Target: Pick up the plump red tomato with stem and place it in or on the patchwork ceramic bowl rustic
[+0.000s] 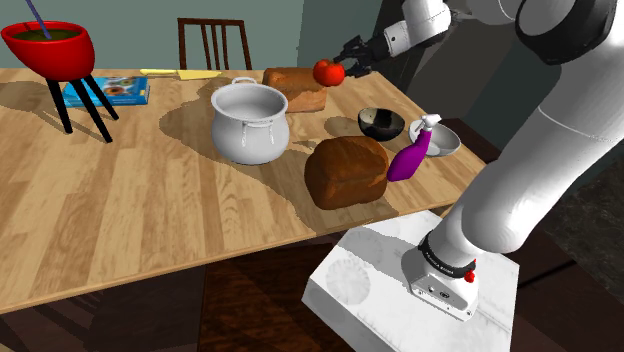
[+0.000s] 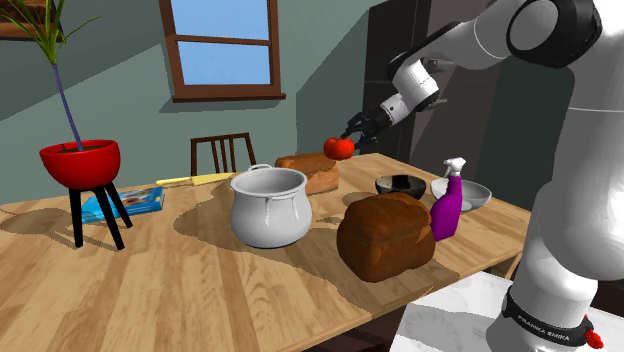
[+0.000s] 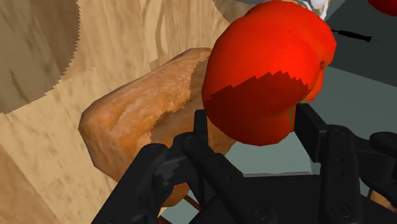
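**Claw has the tomato, up off the table**

Claw [image 1: 342,66] is closed partway on the tomato [image 1: 328,71]. The wrist view shows one black finger [image 3: 200,130] on each side of it, both pressed against the skin. Only the end nearest the palm sits between the fingers; most of the tomato sticks out past the tips.

Tomato is in the air above the table [image 1: 150,200]. In the shoulder view it hangs over the right end of the light loaf [image 1: 295,88], touching nothing but the fingers. The second exterior view matches: tomato [image 2: 339,148] just above that loaf [image 2: 310,170], claw [image 2: 352,135] reaching in from the right.

Shape is near round. In the wrist view it looks slightly longer along the line running out from the fingers. A green speck shows at its edge by one finger; can't tell stem direction beyond that.

Dark bowl [image 1: 381,123] sits on the table nearer the stand, apart from the tomato.
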Action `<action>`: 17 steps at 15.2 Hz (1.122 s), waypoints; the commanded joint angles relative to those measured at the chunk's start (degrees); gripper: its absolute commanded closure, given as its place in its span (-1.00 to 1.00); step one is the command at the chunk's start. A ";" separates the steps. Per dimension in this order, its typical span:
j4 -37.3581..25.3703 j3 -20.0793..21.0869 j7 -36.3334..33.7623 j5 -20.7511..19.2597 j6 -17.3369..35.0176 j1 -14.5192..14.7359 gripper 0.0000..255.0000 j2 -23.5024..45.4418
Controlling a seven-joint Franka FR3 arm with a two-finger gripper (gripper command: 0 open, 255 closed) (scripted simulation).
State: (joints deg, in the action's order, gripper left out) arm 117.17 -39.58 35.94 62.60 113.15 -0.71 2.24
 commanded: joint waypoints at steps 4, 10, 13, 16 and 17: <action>3.47 -3.24 2.13 -5.07 -3.70 -3.18 1.00 -4.73; 4.93 -7.59 4.92 -10.61 -9.45 -7.47 1.00 -8.09; 4.59 -10.09 6.63 -12.96 -12.95 -9.62 1.00 -8.70; 3.40 -13.07 8.87 -15.00 -17.24 -11.88 1.00 -8.37; 3.78 -13.19 9.54 -14.68 -17.01 -11.87 1.00 -7.93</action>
State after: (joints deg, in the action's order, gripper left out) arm 120.92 -52.15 44.65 48.19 96.87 -12.15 -5.95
